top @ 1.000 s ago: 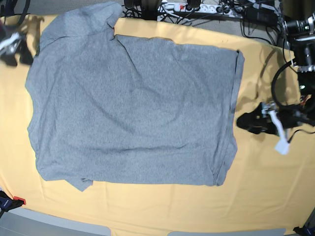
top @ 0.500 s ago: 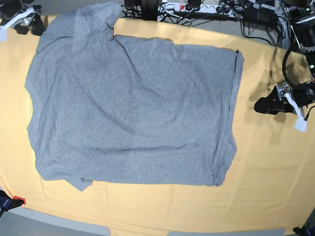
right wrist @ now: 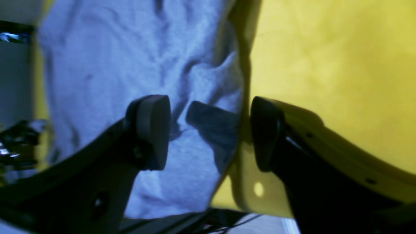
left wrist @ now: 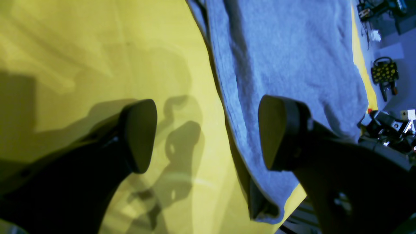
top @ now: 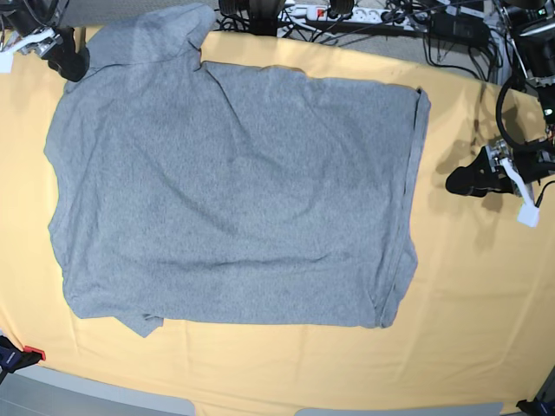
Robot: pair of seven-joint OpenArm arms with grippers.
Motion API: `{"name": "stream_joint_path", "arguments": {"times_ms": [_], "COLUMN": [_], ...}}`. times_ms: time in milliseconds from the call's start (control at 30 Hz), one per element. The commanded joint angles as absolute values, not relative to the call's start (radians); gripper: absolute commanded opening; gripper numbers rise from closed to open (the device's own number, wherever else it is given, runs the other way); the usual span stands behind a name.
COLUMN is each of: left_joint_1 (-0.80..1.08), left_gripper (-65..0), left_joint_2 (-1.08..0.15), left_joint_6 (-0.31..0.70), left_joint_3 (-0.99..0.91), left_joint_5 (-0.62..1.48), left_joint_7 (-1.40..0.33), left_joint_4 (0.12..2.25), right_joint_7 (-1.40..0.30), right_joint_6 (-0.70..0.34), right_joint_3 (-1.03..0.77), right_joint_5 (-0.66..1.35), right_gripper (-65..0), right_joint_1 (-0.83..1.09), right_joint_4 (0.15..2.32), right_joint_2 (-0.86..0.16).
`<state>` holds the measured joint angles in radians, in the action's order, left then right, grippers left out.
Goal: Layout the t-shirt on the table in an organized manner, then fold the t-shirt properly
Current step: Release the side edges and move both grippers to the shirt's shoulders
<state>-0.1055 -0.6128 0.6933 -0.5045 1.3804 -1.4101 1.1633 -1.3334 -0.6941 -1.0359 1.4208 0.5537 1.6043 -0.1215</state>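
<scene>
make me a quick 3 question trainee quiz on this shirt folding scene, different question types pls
1. True or false: the t-shirt has already been folded in half.
2. Which gripper is beside the shirt's hem edge in the base view? A) left gripper B) right gripper C) neither
3. Fill in: black lettering is ____ on the shirt's upward side.

Key
1. False. It lies spread on the table, one sleeve tucked under at the near corner.
2. A. It is clear of the cloth, jaws apart.
3. Not visible; only plain grey shows.
</scene>
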Motion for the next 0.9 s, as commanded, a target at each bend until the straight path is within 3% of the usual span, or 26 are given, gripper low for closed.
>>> {"name": "stream_joint_path", "arguments": {"times_ms": [0, 267, 433, 600, 733, 867], "left_joint_1": [-0.122, -0.122, -0.122, -0.122, -0.122, -0.122], "left_gripper": [-15.9, -15.9, -15.9, -15.9, -15.9, -15.9], "left_joint_2": [-0.637, -0.636, -0.628, -0.626, -0.626, -0.626], "left_joint_6": [0.698, 0.698, 0.698, 0.698, 0.698, 0.698], "left_joint_3": [-0.512, -0.512, -0.512, -0.512, -0.512, -0.512], "left_joint_5": [1.405, 1.455, 1.484, 1.484, 1.484, 1.484], "left_joint_7": [-1.396, -1.396, -1.396, -1.396, -1.396, -1.396], "left_joint_4": [1.178, 1.178, 1.178, 1.178, 1.178, 1.178], "right_joint_7": [-1.374, -1.396, -1.396, -1.396, -1.396, -1.396], "right_joint_6": [-0.698, -0.698, -0.698, -0.698, -0.698, -0.698], "right_joint_3": [-1.039, -1.039, -1.039, -1.039, -1.031, -0.982], "right_joint_5": [1.446, 1.484, 1.484, 1.484, 1.484, 1.484], "right_gripper": [-24.7, -24.8, -36.7, -35.7, -27.5, -26.8], "right_joint_1": [0.565, 0.568, 0.568, 0.567, 0.565, 0.565], "right_joint_4": [1.613, 1.613, 1.613, 1.613, 1.613, 1.613], "right_joint_2": [-0.133, -0.134, -0.134, -0.134, -0.134, -0.134]}}
